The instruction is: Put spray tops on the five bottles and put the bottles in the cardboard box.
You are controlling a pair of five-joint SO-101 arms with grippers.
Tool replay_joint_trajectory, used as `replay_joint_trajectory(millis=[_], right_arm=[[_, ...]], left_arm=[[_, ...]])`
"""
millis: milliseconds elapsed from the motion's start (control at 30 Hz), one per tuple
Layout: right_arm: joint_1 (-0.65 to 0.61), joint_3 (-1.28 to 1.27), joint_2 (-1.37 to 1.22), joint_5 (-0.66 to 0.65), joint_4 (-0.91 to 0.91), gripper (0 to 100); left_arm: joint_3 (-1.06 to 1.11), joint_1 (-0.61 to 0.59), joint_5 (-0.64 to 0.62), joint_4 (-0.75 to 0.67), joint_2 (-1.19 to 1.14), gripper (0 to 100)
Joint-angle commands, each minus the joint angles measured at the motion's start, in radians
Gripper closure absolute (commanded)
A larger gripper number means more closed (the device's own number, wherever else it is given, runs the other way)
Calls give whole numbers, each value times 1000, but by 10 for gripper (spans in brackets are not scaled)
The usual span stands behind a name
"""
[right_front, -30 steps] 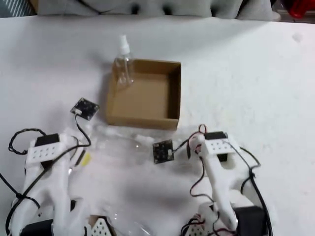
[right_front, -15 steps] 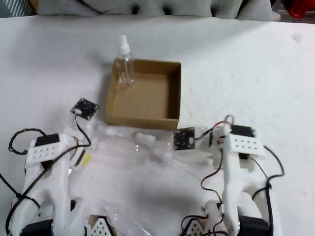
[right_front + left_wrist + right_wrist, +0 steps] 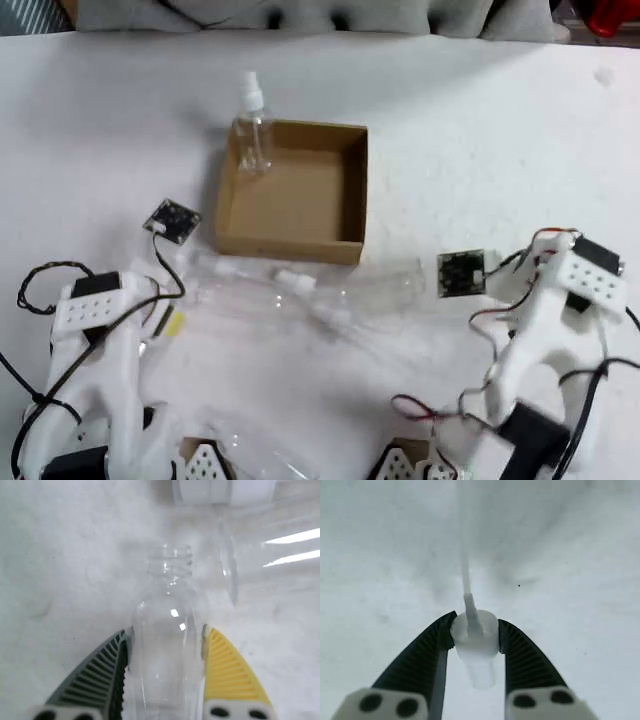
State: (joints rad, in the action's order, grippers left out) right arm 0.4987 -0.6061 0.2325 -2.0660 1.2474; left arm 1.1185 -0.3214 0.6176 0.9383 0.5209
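My left gripper (image 3: 166, 635) is shut on a clear bottle (image 3: 167, 650) with a bare threaded neck, low over the white table. Its yellow finger (image 3: 172, 323) peeks out beside the left arm. My right gripper (image 3: 476, 620) is shut on a white spray top (image 3: 475, 642) whose thin tube points away from the camera. The right arm (image 3: 560, 290) stands at the table's right side. The cardboard box (image 3: 350, 190) sits at the middle. A capped bottle (image 3: 250, 135) stands upright at its far left corner. Several clear bottles (image 3: 340, 295) lie in front of the box.
Another lying bottle (image 3: 280, 545) and a white top (image 3: 225, 490) are close ahead of my left gripper. More clear bottles (image 3: 255, 450) lie between the arm bases. Loose cables (image 3: 45, 275) hang from both arms. A grey cushioned edge (image 3: 300, 15) borders the table's far side.
The right arm has swung to the right, away from the lying bottles in front of the box. The left arm has not moved.
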Motion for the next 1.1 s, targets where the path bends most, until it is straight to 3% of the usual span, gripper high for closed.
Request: replay_joint_trajectory(millis=[0, 233, 367, 433, 567, 733, 867, 1067], right_arm=[[30, 91, -134, -17, -73, 954], [25, 172, -320, -12, -165, 704], [28, 198, -302, -9, -165, 686], [28, 210, -277, 52, -165, 704], [22, 219, -183, 336, -163, 803], [28, 212, -56, 789, -151, 992], [50, 212, 1, 1143, -65, 961], [111, 212, 31, 1829, 35, 961]], left_arm=[[-51, -12, -5, -14, 12, 976], [-49, -12, -5, -15, 12, 976], [-49, -12, -5, -17, 12, 976], [-49, -12, -5, -18, 12, 976], [-49, -12, -5, -18, 12, 976], [-49, -12, 32, -17, 12, 976], [-49, -12, 48, -15, 12, 976], [-49, -12, 48, -15, 12, 976]])
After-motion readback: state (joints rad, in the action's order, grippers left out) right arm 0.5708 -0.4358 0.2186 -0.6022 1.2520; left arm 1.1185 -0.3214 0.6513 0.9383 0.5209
